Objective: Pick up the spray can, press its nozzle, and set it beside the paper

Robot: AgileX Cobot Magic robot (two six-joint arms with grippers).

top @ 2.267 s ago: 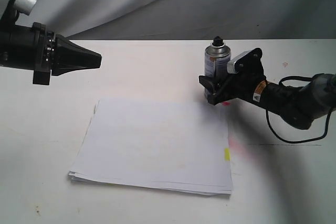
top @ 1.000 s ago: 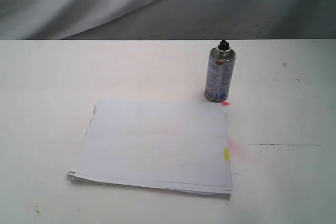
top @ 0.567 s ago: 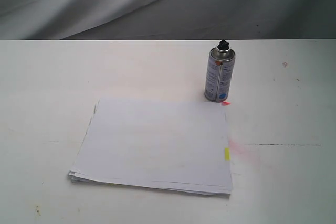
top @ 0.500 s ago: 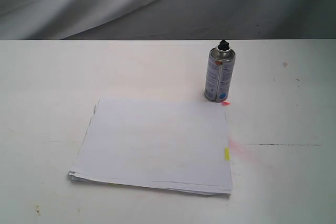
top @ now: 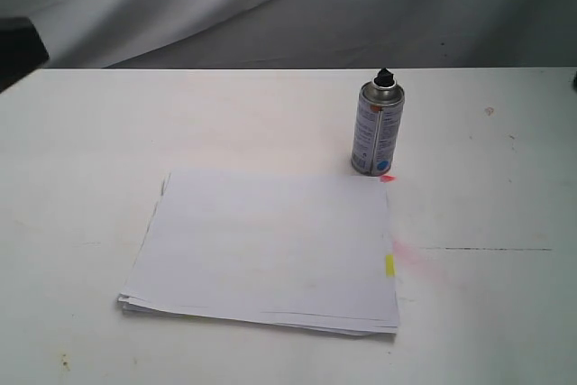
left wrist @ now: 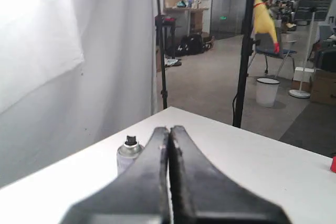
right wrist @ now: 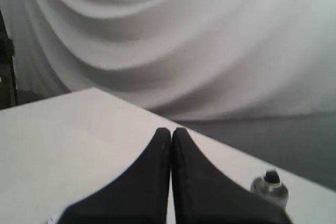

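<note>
The silver-grey spray can [top: 377,129] stands upright on the white table, just past the far right corner of the paper [top: 266,250], with its black nozzle [top: 386,77] on top. The can also shows in the left wrist view [left wrist: 127,153] and the right wrist view [right wrist: 271,188]. The paper lies flat, its yellow tab [top: 389,265] on the right edge. My left gripper [left wrist: 169,129] is shut and holds nothing, well away from the can. My right gripper [right wrist: 171,131] is shut too, also holding nothing. Both arms are nearly out of the exterior view.
A dark sliver of the left arm [top: 18,47] shows at the exterior view's left edge. Pink marks [top: 407,257] stain the table by the paper's right edge. A grey cloth backdrop [top: 270,6] hangs behind the table.
Since 2.3 s ago both arms have pulled back out of the exterior view and the right gripper has left the can. The can has shifted slightly and the paper has not moved.
</note>
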